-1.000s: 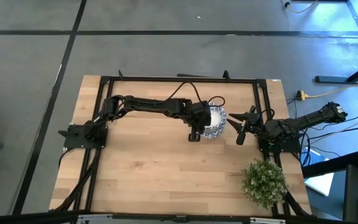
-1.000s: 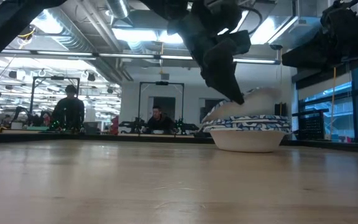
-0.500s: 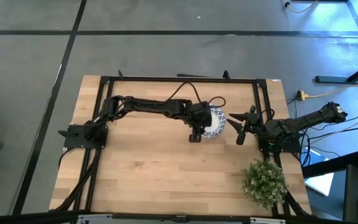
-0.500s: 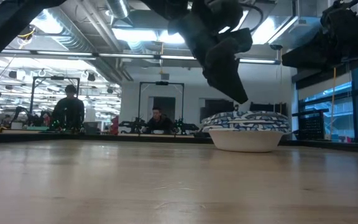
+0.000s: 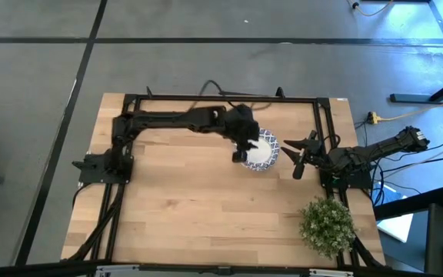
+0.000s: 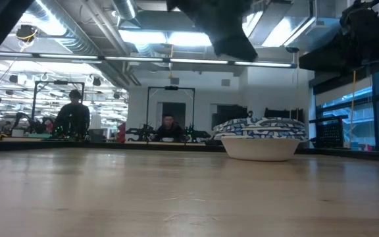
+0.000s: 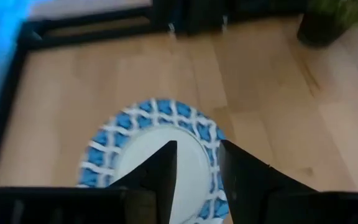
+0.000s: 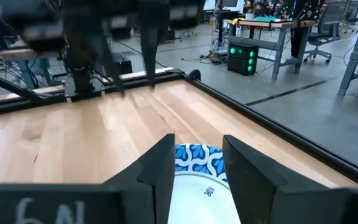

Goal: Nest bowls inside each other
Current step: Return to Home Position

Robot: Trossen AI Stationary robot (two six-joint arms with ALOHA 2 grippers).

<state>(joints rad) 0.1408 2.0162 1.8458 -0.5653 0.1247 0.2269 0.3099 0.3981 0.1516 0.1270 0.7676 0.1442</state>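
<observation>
The left gripper (image 5: 244, 148) hangs in the air over the left edge of the stack of bowls (image 5: 261, 151). Its 2 dark, wedge-shaped fingers (image 7: 162, 168) are parted with nothing between them. In its wrist view the top bowl's smooth white inside and blue lattice rim band show through the gap. In the low view only the gripper's dark underside shows, cut off by the picture's upper edge and clear of the stack. The bowls sit nested as 1 round, shallow pile on the pale wooden table (image 5: 183, 215), toward its right side and between the 2 grippers. From the side, the bottom bowl's plain white wall carries a layer of overlapping patterned rims, packed too tightly to count. The right gripper (image 5: 298, 156) waits just right of the stack without touching it. Its fingers are spread and empty, and a patterned rim shows between them in its wrist view. A bushy green potted plant (image 5: 327, 223) stands at the table's right corner, well apart from the stack. Beyond the table, 2 people (image 6: 72, 115) at benches are small and hard to make out.
</observation>
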